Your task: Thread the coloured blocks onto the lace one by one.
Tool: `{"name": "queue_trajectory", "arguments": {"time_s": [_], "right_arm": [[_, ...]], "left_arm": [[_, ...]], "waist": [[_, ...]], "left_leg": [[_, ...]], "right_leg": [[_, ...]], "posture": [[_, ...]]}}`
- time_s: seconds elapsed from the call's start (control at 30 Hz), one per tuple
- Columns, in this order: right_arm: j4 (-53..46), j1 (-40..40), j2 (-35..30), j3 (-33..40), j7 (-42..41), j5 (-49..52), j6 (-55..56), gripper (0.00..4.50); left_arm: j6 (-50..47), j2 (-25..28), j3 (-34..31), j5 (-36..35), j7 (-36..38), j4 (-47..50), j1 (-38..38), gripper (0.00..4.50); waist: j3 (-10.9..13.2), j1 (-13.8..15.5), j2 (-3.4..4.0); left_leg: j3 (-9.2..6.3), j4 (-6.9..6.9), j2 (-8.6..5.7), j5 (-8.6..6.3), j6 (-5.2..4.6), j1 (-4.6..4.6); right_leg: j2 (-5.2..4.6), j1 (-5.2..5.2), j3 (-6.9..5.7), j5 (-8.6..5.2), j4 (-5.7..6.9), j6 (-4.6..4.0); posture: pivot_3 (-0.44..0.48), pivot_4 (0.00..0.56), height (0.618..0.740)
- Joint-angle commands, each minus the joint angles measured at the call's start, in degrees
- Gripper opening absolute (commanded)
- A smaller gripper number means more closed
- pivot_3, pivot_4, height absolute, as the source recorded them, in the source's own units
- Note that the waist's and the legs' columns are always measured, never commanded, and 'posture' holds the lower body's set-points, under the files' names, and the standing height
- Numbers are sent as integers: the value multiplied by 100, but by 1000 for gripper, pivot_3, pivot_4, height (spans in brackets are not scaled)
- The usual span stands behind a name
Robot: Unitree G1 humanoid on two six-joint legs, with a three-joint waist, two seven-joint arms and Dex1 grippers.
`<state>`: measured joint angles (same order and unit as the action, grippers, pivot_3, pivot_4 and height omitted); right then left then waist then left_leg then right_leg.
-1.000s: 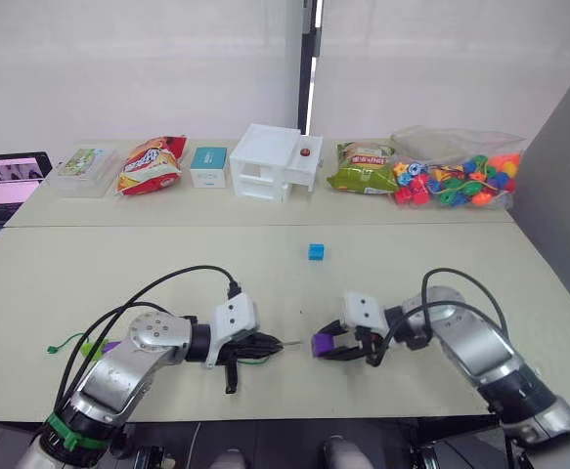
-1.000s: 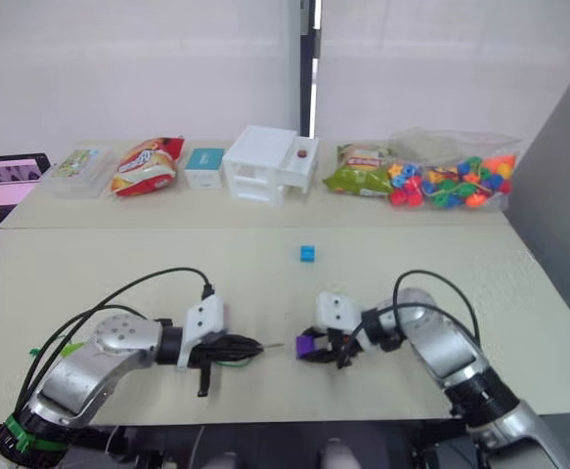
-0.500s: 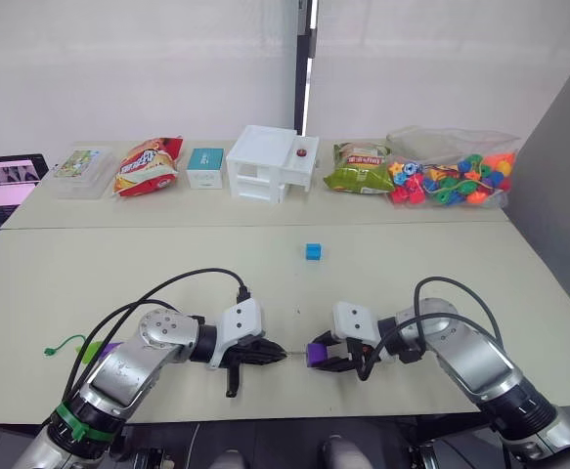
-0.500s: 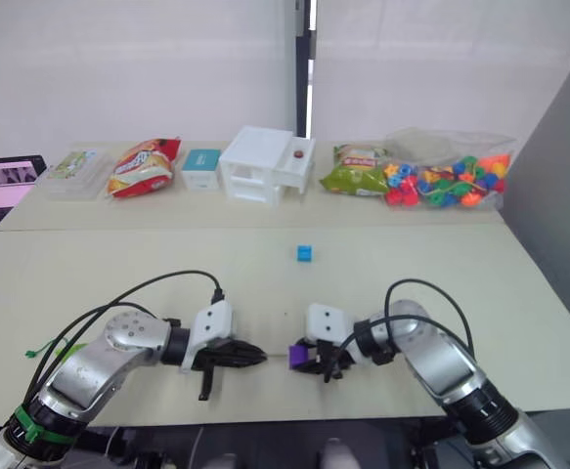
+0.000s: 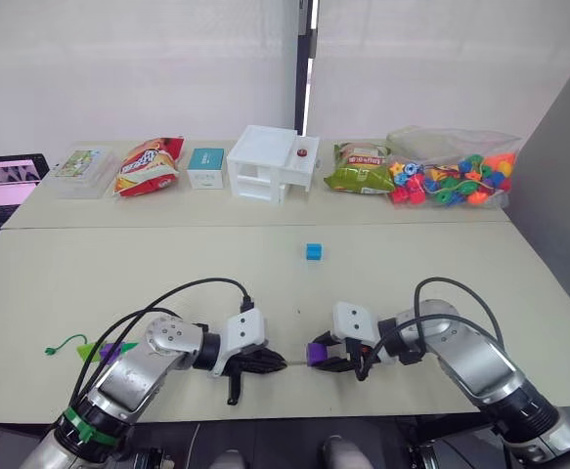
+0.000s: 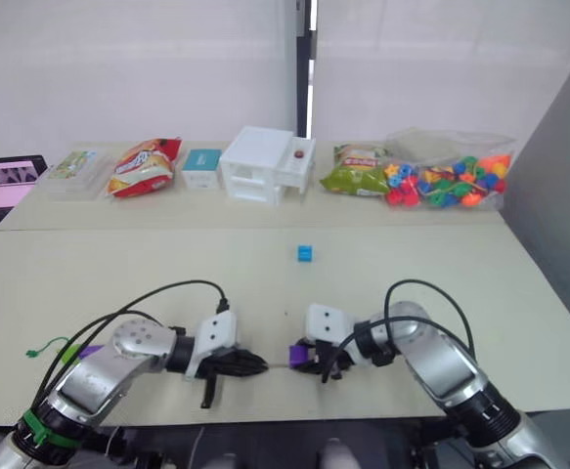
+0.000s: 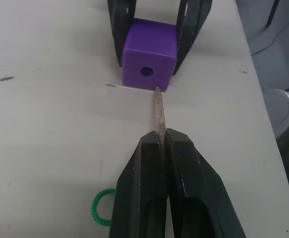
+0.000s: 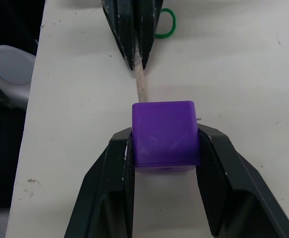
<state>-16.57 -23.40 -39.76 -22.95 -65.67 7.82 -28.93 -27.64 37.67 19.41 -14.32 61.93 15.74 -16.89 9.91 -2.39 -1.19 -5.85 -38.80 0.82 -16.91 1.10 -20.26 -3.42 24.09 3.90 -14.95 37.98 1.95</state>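
At the near edge of the bench [image 5: 167, 264], the two hands face each other, almost tip to tip. The right hand [image 8: 163, 171] grips a purple block [image 8: 164, 133] between its two black fingers, one on each side face, holding it just at the bench surface. The left hand [image 7: 163, 144] is pinched tight on the stiff pale tan tip [image 7: 158, 111] of the lace [image 7: 100, 208]; the tip juts out ahead of the fingers and ends right at the lower edge of the block's front face, just below the round hole rather than inside it. A green loop of lace lies on the bench beside the left fingers. Behind the left arm, toward 9 o'clock, a green end of the lace [image 5: 63, 344] rests near a second purple block [image 5: 111, 348] and a light green piece. A blue block [image 5: 314, 251] sits alone at 12 o'clock from the hands, well apart. A clear bag of multicoloured beads [image 5: 456, 181] lies along the far edge at about 1 o'clock.
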Motion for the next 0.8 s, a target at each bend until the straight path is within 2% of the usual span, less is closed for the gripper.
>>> {"name": "queue_trajectory", "arguments": {"time_s": [0.03,0.8], "right_arm": [[-109,100,-39,-74,31,-26,-115,1176],[-191,169,-111,-108,41,-29,-232,1176]], "left_arm": [[51,-79,-5,4,-40,127,-89,0],[-324,-220,-102,-233,29,515,-269,0]], "waist": [[0,2,0],[0,34,-1]], "left_leg": [[0,0,0,0,0,0],[0,-3,-2,0,0,0]], "right_leg": [[0,-1,0,0,0,0],[-2,-6,0,0,-2,0]], "posture": [[0,150,740],[0,150,740]]}}
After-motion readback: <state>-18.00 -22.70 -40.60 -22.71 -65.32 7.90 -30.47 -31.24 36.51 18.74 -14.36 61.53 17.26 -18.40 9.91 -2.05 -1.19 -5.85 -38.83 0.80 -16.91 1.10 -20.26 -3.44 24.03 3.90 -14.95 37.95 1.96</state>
